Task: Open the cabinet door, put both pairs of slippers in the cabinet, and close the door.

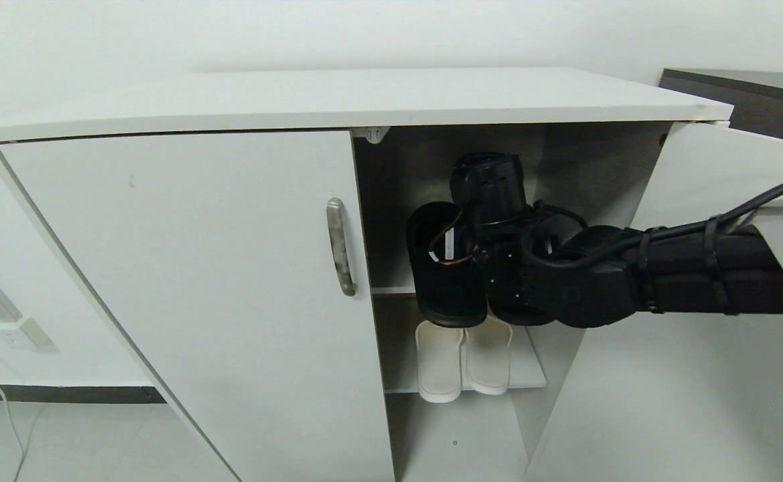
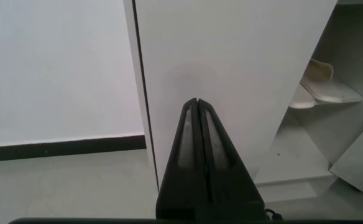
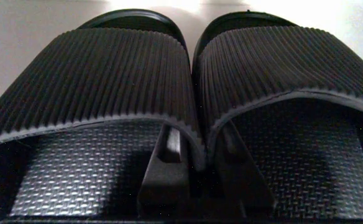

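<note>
Black ribbed slippers (image 3: 188, 81) sit side by side in front of the right wrist camera. The right gripper (image 3: 199, 163) reaches under their straps, its fingers (image 3: 164, 162) pinched on the two inner edges where the pair meets. From the head view, this black pair (image 1: 446, 268) hangs on the right arm inside the open right half of the white cabinet (image 1: 364, 97), about level with the upper shelf (image 1: 393, 291). Whether the soles rest on that shelf cannot be told. Directly below, the white slippers (image 1: 463, 358) lie together on the lower shelf (image 1: 528, 371), heels jutting a little over its front edge. The right door (image 1: 666, 402) stands swung wide open, while the left door (image 1: 183, 281) is shut, its metal handle (image 1: 340, 246) upright near the inner edge. The left gripper (image 2: 197, 109) hangs low before that shut door, fingers pressed flat together and holding nothing, with the white pair (image 2: 324, 87) visible off to one side on its shelf.
</note>
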Available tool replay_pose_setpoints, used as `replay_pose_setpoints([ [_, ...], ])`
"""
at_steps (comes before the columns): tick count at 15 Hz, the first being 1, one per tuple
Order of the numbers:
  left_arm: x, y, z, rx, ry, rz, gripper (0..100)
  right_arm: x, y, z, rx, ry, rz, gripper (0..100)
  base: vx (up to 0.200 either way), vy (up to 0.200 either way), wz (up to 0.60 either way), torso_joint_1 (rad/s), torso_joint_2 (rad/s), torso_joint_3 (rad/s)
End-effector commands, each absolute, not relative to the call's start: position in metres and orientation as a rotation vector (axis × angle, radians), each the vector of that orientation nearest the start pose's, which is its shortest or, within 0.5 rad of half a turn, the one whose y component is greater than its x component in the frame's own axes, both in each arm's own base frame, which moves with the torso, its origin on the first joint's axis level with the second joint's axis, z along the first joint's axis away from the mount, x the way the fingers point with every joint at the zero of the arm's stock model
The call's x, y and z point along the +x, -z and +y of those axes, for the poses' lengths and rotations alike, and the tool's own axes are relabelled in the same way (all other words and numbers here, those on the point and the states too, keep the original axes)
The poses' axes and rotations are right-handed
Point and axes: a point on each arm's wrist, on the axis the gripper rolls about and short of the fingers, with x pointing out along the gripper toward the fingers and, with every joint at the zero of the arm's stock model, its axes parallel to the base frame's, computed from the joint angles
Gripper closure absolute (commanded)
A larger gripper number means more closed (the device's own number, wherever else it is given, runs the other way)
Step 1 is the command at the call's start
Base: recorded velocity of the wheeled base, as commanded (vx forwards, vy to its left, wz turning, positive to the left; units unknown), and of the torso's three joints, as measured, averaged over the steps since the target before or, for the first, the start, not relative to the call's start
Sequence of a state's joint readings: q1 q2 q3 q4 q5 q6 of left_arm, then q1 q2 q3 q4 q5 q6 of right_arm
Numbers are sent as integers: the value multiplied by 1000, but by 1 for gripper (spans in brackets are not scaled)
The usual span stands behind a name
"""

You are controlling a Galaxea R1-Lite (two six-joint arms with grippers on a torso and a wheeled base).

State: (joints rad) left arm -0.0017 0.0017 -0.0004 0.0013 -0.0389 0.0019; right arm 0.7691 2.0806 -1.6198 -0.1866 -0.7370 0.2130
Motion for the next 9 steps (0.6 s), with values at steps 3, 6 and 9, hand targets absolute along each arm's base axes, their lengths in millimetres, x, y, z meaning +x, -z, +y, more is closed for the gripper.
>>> replay_pose_setpoints([
  [3,-23,-76,-1,2,40,0,100,336,-225,288,20,-3,216,100,0,0,0,0,0,0],
  [6,-23,-75,-1,1,40,3,100,345,-230,289,28,9,209,100,0,0,0,0,0,0],
  [9,-23,-75,-1,1,40,3,100,351,-228,290,24,17,214,100,0,0,0,0,0,0],
])
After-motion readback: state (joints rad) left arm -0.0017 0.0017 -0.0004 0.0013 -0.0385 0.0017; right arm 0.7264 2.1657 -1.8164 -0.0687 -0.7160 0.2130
